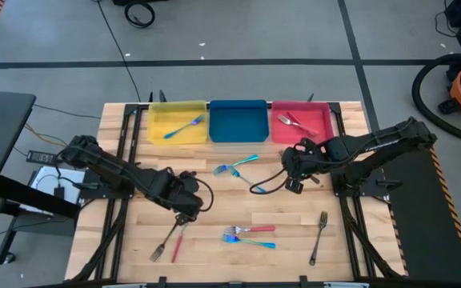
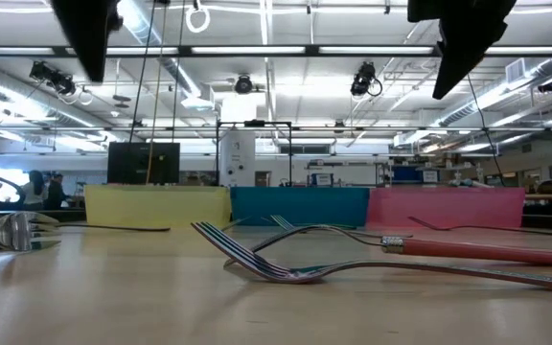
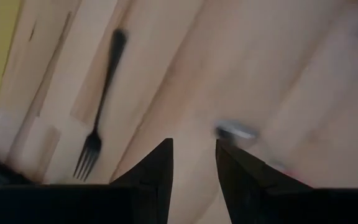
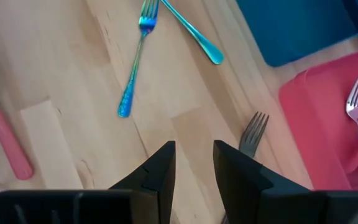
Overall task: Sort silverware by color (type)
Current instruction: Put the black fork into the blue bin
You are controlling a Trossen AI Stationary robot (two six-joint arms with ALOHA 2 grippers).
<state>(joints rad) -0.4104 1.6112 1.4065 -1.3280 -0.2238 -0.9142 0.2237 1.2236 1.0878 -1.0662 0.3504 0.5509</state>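
Silverware lies scattered on the wooden table. Two teal forks (image 1: 236,166) lie crossed below the blue tray (image 1: 238,120). A red-handled fork and a blue fork (image 1: 250,234) lie together near the front. A dark fork (image 1: 165,242) and a red-handled piece (image 1: 176,245) lie front left, and another dark fork (image 1: 318,237) front right. My left gripper (image 1: 184,218) hovers open above the front-left pair, with the dark fork (image 3: 101,106) ahead of it. My right gripper (image 4: 194,146) hangs open over bare wood, a dark fork (image 4: 252,134) on the table beside one finger.
Three trays stand side by side along the far edge. The yellow tray (image 1: 178,122) holds a blue fork (image 1: 184,127). The red tray (image 1: 301,122) holds a red-handled fork (image 1: 297,124). The two teal forks lie between the two arms at the table's middle.
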